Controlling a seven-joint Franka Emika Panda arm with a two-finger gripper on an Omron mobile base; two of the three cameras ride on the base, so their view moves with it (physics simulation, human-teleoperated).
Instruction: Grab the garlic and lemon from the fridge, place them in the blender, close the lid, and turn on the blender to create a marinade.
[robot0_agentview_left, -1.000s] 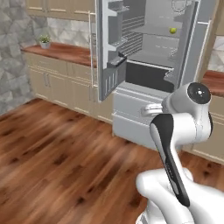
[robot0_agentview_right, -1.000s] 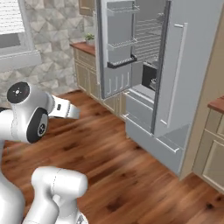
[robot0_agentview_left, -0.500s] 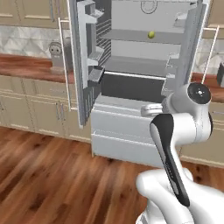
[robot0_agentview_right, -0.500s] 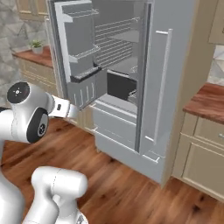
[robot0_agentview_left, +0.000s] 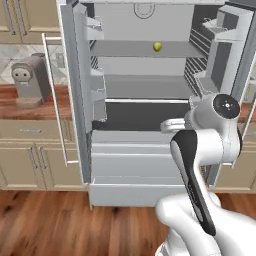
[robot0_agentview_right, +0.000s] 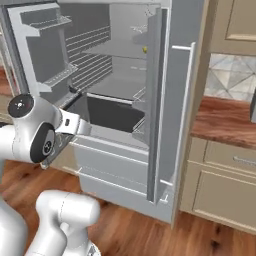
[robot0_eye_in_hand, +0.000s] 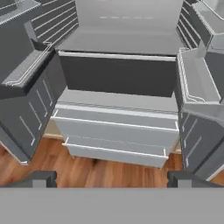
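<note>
Base faces the fridge (robot0_agentview_left: 145, 150), both doors swung wide. My gripper (robot0_eye_in_hand: 112, 177) hangs low in front of the lower drawers, fingers spread as wide as they go, nothing between them. In the hand view the two dark fingertips (robot0_eye_in_hand: 41, 178) frame the drawer fronts, with plank floor showing below.

The lemon (robot0_agentview_left: 157, 46) sits on the upper shelf, toward the right of centre, well above and behind my hand. In the right base view it shows as a small yellow spot (robot0_agentview_right: 145, 49) past the edge of the right door. I cannot pick out the garlic on any shelf from here; it may be hidden or too small to resolve.

Step in hand, as I judge it: the reach for the first item. To do it well I should lift the hand up to the height of that shelf before going in, keeping clear of the door bins (robot0_eye_in_hand: 197, 83) on either side, and come at the lemon level, along the shelf, with the fingers kept spread until they straddle it. Close gently: a round fruit is likely to roll or squirt out if pinched off-centre.

Materials: fridge shell light grey and matte, interior darker grey, flat shelves with thin pale edging, ribbed side walls. Drawers are plain boxy fronts with bright rims. Lemon smooth, yellow-green, near-spherical. Cabinets (robot0_agentview_left: 30, 160) tan wood with panelled fronts; counter (robot0_agentview_right: 225, 122) reddish-brown wood.
</note>
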